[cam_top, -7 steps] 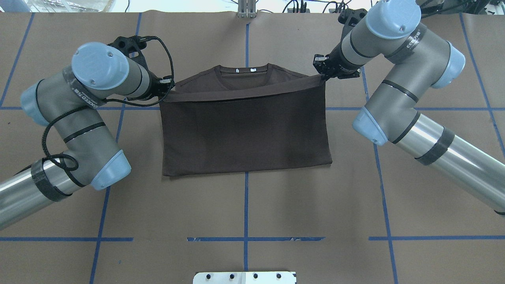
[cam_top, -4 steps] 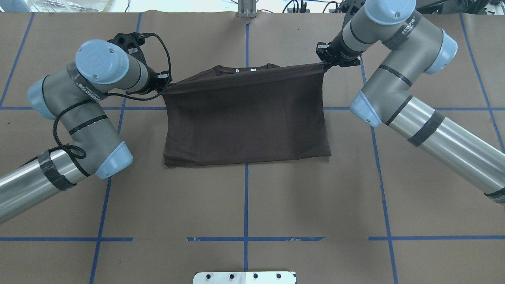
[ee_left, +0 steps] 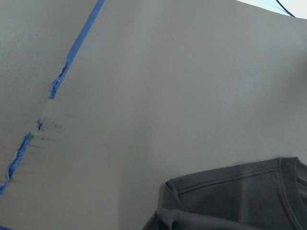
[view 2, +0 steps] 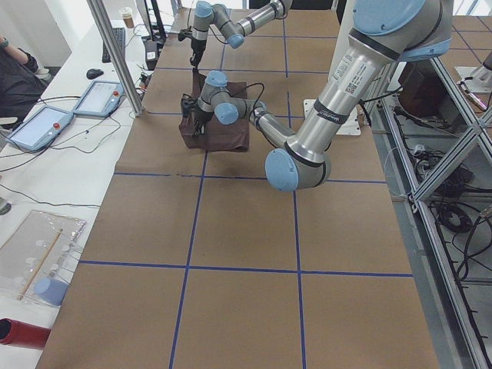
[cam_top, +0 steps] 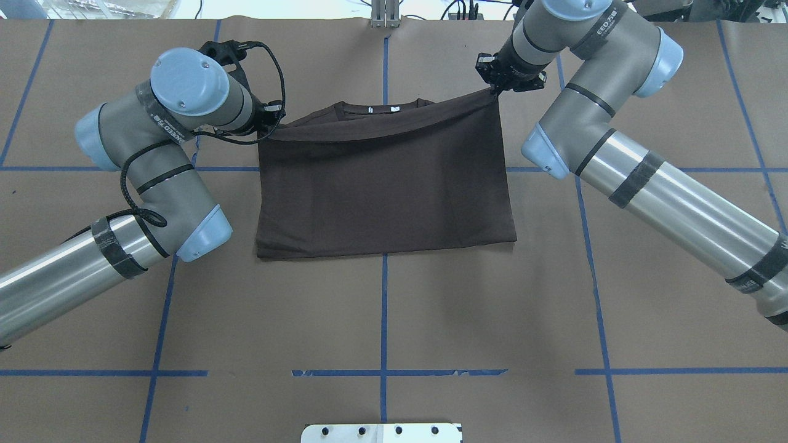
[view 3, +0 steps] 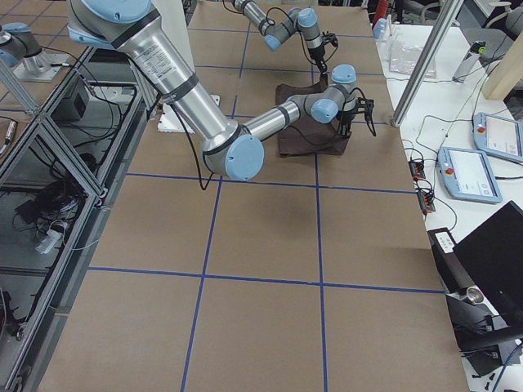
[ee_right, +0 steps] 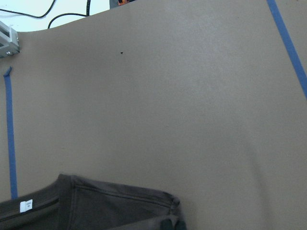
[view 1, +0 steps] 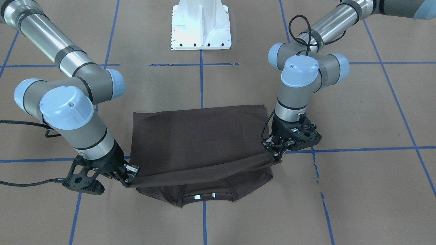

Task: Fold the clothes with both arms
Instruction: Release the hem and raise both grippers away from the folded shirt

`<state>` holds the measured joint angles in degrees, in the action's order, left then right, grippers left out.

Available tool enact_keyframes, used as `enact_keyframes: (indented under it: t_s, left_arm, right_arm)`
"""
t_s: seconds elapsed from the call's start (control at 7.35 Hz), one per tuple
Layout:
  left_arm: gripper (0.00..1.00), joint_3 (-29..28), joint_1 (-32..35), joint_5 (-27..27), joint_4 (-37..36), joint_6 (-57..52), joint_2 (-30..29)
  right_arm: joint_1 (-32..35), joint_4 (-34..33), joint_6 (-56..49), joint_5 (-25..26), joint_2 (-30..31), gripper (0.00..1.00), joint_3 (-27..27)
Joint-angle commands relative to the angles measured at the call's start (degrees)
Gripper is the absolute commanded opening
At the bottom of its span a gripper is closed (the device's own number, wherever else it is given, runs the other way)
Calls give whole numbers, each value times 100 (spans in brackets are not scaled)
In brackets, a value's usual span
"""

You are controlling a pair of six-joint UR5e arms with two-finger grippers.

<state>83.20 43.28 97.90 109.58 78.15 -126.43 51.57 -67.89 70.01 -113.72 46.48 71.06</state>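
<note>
Two claws you've got pinched tight: left gripper (cam_top: 271,120) on the T-shirt (cam_top: 385,184) edge's 10 o'clock corner, right gripper (cam_top: 492,91) on its 2 o'clock corner, shirt lying mid-table (cam_top: 381,320) toward 12 o'clock.

**T-SHIRT AND ARMS: CURRENT POSITION**

The dark brown T-shirt (cam_top: 381,191) lies flat on the table, its lower half doubled over the upper. The turned-over hem is stretched taut and raised, just short of the ribbed collar (cam_top: 381,107) with its white tags. The left gripper (cam_top: 271,121) and the right gripper (cam_top: 494,88) each pinch one hem corner. The left arm (cam_top: 157,141) and the right arm (cam_top: 677,209) angle inward.
</note>
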Motion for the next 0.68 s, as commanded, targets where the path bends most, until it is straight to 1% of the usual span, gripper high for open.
enact_keyframes:
  t_s: [0.0,0.14,0.27,0.41,0.54]
  left_arm:
    - [0,-102,5,-8,11,-1,-31]
    - [10,-155,5,-42,19,8,-92]
    - [99,-355,-3,-260,19,8,-197]
    - [100,-392,5,-306,19,-1,-329]
    - [100,-392,31,-306,19,-27,-373]
  right_arm:
    - [-7,222,4,16,-25,0,-241]
    - [-7,249,21,16,-34,0,-259]
    - [-7,258,21,8,-17,36,-268]
    - [-16,371,39,-10,-34,99,-268]
    - [-16,407,39,-149,-34,100,-259]
